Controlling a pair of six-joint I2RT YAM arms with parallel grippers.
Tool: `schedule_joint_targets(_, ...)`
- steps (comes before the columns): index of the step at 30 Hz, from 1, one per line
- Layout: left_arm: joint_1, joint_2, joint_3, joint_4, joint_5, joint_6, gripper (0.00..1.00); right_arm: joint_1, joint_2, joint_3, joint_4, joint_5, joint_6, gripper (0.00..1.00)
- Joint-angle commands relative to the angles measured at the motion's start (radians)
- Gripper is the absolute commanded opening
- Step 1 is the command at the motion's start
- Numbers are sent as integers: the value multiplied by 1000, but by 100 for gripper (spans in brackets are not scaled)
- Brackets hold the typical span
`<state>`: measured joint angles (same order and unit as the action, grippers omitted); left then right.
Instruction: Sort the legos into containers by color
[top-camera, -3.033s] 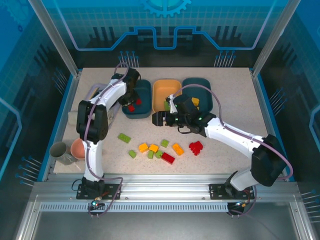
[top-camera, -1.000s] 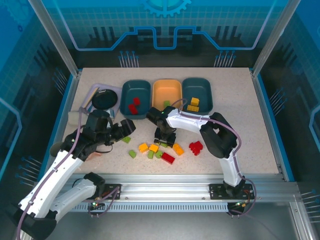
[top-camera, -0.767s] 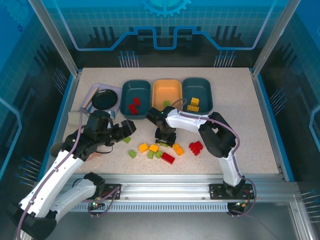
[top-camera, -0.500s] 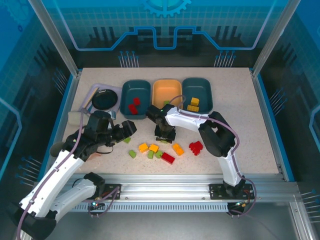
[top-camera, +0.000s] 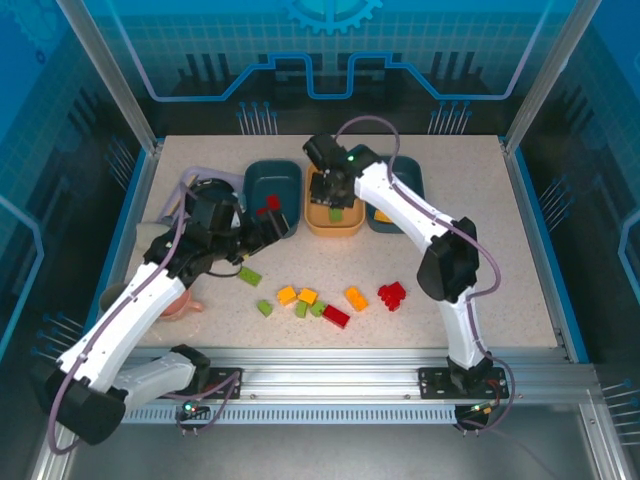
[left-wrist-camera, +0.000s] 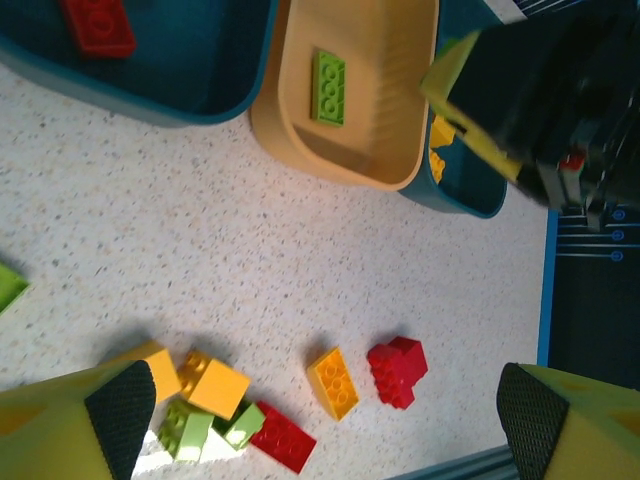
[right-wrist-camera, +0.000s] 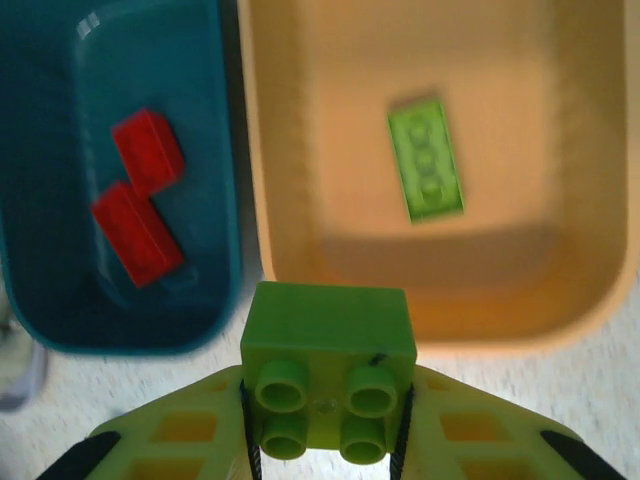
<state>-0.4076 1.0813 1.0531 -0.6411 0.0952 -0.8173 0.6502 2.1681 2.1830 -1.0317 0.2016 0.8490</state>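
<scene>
My right gripper (right-wrist-camera: 328, 405) is shut on a light green lego (right-wrist-camera: 328, 340), hanging over the near rim of the orange container (right-wrist-camera: 300, 130). Another green lego (right-wrist-camera: 426, 157) lies inside it. The left teal container (right-wrist-camera: 215, 120) holds two red legos (right-wrist-camera: 140, 195); the right teal container (top-camera: 405, 190) holds yellow ones (left-wrist-camera: 440, 135). My left gripper (left-wrist-camera: 327, 425) is open with nothing in it, above the loose legos. Among them are an orange one (left-wrist-camera: 333, 382), a red cluster (left-wrist-camera: 396, 370), a flat red one (left-wrist-camera: 282, 436) and green ones (left-wrist-camera: 195, 430). From above, the left gripper (top-camera: 278, 222) is near the left teal container (top-camera: 255, 180).
A lone green lego (top-camera: 249, 275) lies left of the pile. A round black dish (top-camera: 195, 190) sits at the back left, partly behind my left arm. Two cups (top-camera: 120, 300) stand at the table's left edge. The right arm (left-wrist-camera: 540, 100) reaches over the containers.
The right gripper closed on a green lego in the pile, lifted it and carried it back over the orange container. The left arm swung right and back toward the containers, and its gripper opened.
</scene>
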Motion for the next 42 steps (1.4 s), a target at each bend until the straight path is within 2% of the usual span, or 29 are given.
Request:
schedule_joint_targets(1, 21, 46, 38, 52, 3, -9, 92, -38, 150, 134, -58, -26, -92, 30)
schedule_joint_targets(9, 27, 105, 49, 67, 11, -5, 92, -104, 382, 349, -33, -196, -141, 30)
schedule_joint_targets(16, 29, 107, 16, 65, 14, -7, 92, -96, 399, 296, -36, -234, -133, 32)
schedule_joint_targets(19, 29, 114, 9, 67, 20, -8, 92, -99, 401, 275, -42, -240, -120, 35)
schedule_joint_targets(24, 27, 118, -2, 72, 31, -9, 92, -101, 383, 263, -54, -249, -110, 48)
schedule_joint_targets(26, 27, 119, -4, 70, 34, -9, 92, -101, 366, 264, -57, -248, -105, 51)
schedule_joint_targets(30, 23, 118, -4, 59, 40, -7, 92, -98, 306, 259, -62, -238, -101, 57)
schedule_joint_targets(35, -16, 132, 21, 20, 63, 48, 91, -86, 167, 199, -64, -167, -108, 58)
schedule_joint_targets(38, -59, 163, 40, -35, 84, 65, 90, -64, 0, 28, -11, -93, -124, 60)
schedule_joint_targets(42, -108, 206, 34, -106, 109, -72, 86, -17, -270, -366, 152, -41, -144, 64)
